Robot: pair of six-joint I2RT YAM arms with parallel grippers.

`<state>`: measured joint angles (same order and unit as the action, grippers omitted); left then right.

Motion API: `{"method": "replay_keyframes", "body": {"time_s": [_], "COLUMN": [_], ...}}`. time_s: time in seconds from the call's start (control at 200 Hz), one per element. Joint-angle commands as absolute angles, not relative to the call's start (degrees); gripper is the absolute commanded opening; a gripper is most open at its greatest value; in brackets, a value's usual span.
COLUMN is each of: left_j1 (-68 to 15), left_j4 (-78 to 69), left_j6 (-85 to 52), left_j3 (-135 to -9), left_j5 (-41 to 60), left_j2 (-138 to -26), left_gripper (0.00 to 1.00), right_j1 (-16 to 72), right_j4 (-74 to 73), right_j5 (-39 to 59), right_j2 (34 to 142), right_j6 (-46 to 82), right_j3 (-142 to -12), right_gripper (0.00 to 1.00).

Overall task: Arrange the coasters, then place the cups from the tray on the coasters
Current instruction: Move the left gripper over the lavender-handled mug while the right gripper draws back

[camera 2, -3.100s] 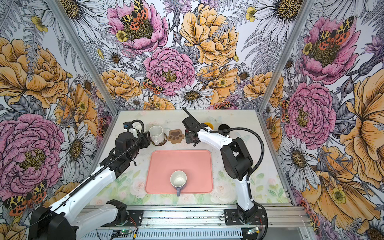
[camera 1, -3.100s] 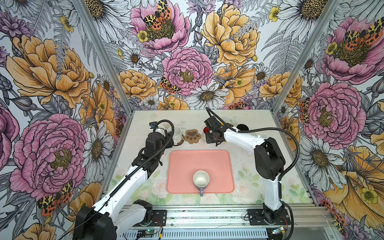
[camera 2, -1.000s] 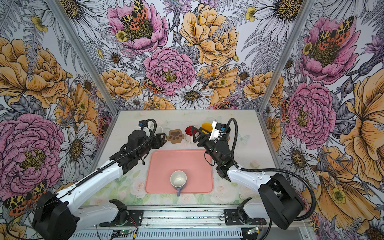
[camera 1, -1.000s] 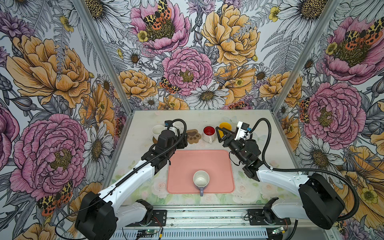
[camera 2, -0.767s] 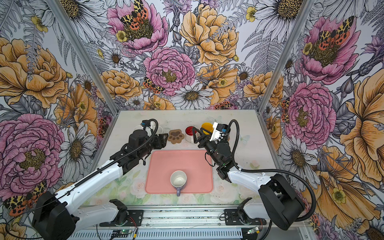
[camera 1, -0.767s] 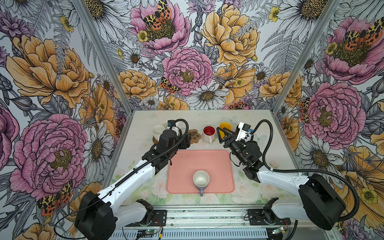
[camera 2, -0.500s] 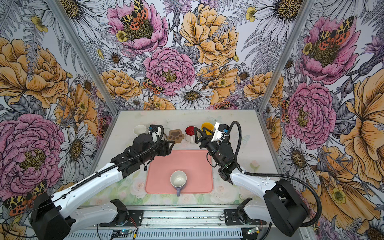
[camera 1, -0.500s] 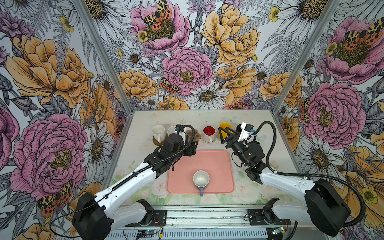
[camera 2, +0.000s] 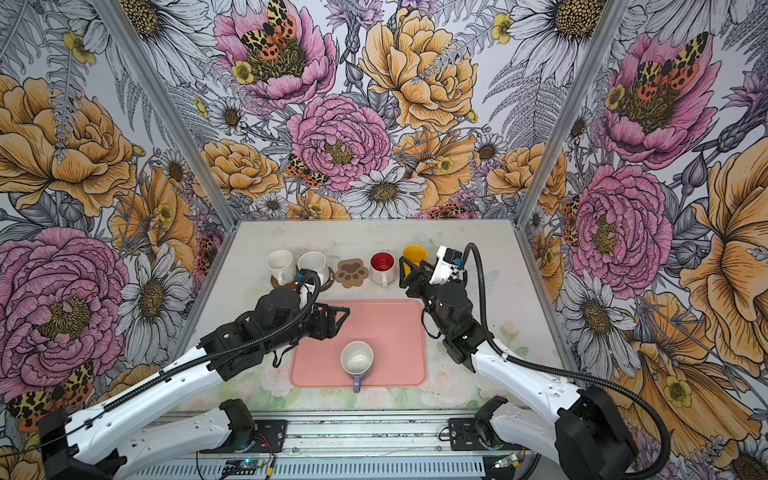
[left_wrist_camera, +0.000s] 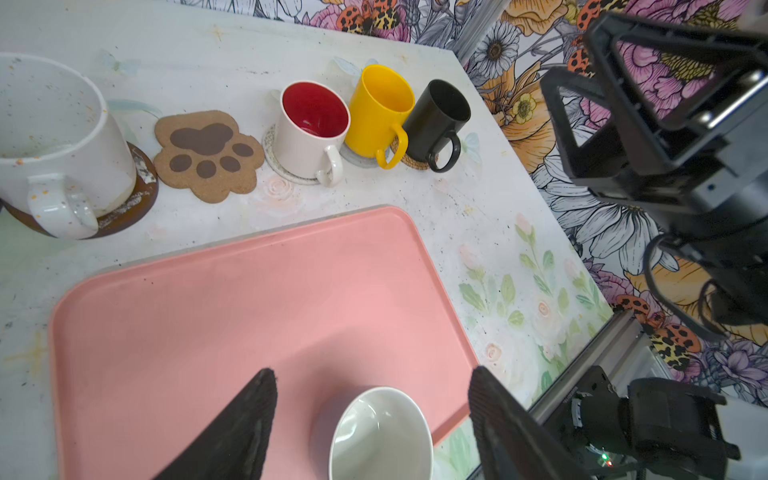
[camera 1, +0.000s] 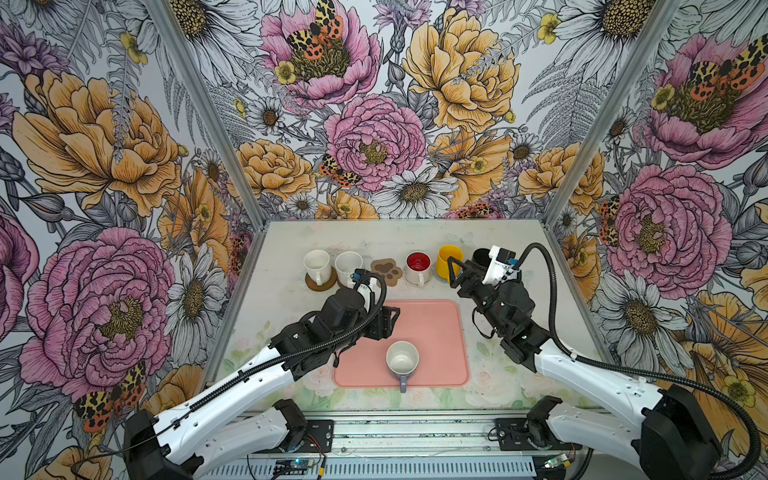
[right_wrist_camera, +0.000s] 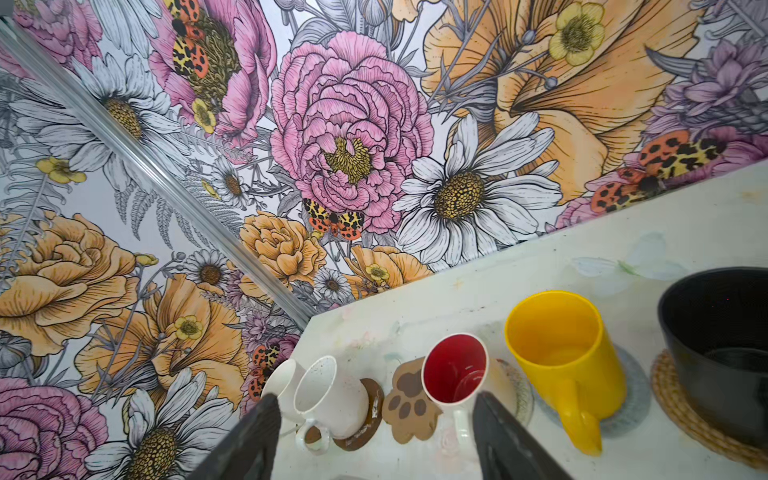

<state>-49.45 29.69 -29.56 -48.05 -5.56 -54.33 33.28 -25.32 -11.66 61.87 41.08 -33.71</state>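
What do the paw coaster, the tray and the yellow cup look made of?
Paw coaster: probably cork, grainy matte tan with darker brown pads.
Tray: smooth matte pink, plastic or silicone, cannot tell which.
Yellow cup: thin-walled, evenly coloured with a soft sheen, likely plastic.

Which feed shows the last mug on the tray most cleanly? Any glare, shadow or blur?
Both top views: the lavender mug is sharp, evenly lit, with no hard shadow on the tray. Left wrist view: the frame edge crops it, between the open jaws of the left gripper; a bright highlight shows on its inner wall. Right wrist view: it is out of frame; a small highlight sits inside the red-lined mug.
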Motion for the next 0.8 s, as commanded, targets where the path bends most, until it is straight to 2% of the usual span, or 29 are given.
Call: {"method": "replay_keyframes", "body": {"time_s": [0.0, 0.796], "left_j1": [-51.2, -66.8], "left_j4": [35.7, 43.8], "left_j6": [-32.9, -42.6], "left_j3": [-46.9, -46.3], "left_j5": [-7.1, -2.1], "left_j2": [-54.3, -64.1], "left_gripper": [0.74, 0.72], "right_j1": [33.0, 32.6], "right_j4": [-19.4, -15.4], "right_j5": [-16.4, -18.6], "right_j2": [60.1, 61.1], "right_j6": [40.1, 41.7], "right_j3": [-35.7, -36.8], "right_gripper": [0.75, 0.74]}}
